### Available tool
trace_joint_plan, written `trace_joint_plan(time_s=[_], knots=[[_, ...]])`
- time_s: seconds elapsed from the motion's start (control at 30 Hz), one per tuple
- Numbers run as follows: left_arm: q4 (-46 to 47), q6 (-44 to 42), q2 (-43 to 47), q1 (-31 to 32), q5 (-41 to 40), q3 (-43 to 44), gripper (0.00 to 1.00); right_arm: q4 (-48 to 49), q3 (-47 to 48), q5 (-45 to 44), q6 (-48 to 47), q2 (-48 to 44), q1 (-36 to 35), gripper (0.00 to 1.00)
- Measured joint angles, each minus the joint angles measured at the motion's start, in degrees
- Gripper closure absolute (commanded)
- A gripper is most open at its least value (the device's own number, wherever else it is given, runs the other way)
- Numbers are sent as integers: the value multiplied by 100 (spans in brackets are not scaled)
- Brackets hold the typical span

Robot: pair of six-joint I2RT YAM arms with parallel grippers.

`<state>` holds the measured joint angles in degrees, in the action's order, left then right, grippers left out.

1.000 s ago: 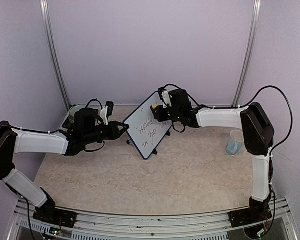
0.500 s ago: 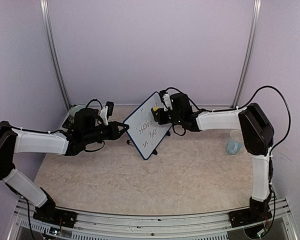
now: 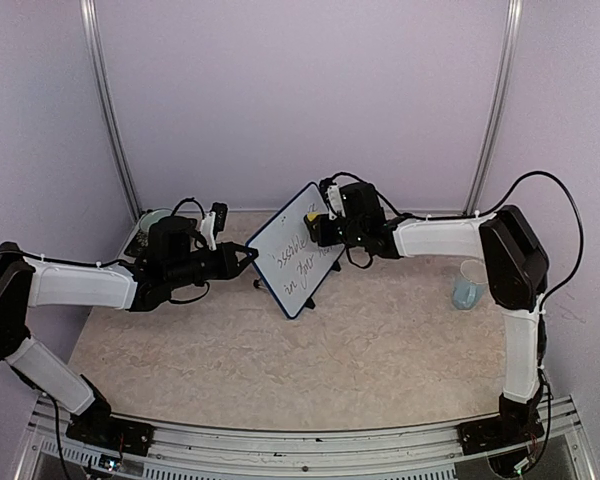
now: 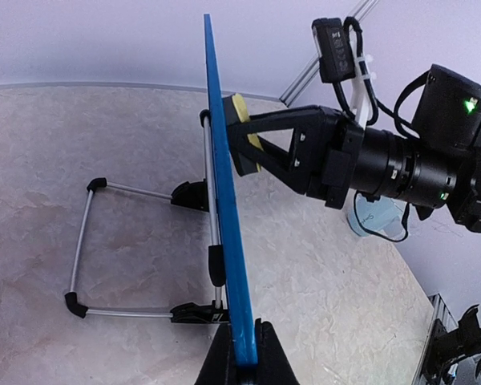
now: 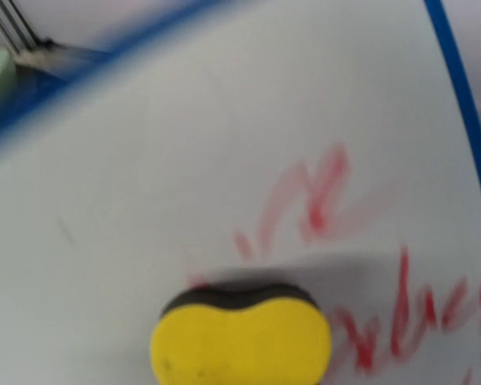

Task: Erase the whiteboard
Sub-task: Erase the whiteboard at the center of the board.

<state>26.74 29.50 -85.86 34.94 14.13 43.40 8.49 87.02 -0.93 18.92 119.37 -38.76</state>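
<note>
The whiteboard [image 3: 292, 252] stands tilted on the table at the back middle, with a white face, a blue frame and red writing. My left gripper [image 3: 251, 257] is shut on its left edge; in the left wrist view the jaws [image 4: 242, 365] clamp the blue frame [image 4: 224, 200], seen edge-on. My right gripper [image 3: 316, 222] is shut on a yellow sponge [image 3: 309, 215] and presses it against the board's upper right part. In the right wrist view the sponge [image 5: 240, 341] lies on the white face [image 5: 160, 144], just below smeared red strokes [image 5: 321, 200]. The fingers are hidden behind it.
A clear blue cup [image 3: 468, 285] stands at the right by the right arm's elbow. A green dish [image 3: 154, 217] sits at the back left. The board's wire stand [image 4: 84, 241] with black feet reaches out behind it on the table.
My right gripper with the sponge has shifted slightly right and down across the board's upper right part. The left gripper and the board have not moved.
</note>
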Motion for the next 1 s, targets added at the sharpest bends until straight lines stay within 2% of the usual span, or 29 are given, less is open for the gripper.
trace_joint_plan(time_s=[0.17, 0.3, 0.67, 1.0], knots=[[-2, -59, 0, 7, 42, 0, 100, -133, 485, 4, -57, 46, -2, 91], [-13, -87, 0, 11, 42, 0, 100, -133, 527, 7, -68, 63, -4, 92], [-15, -35, 0, 11, 13, -9, 100, 455, -546, -46, 72, -11, 22, 92], [7, -7, 0, 11, -11, -9, 100, 131, -223, -42, 35, 0, 26, 92]])
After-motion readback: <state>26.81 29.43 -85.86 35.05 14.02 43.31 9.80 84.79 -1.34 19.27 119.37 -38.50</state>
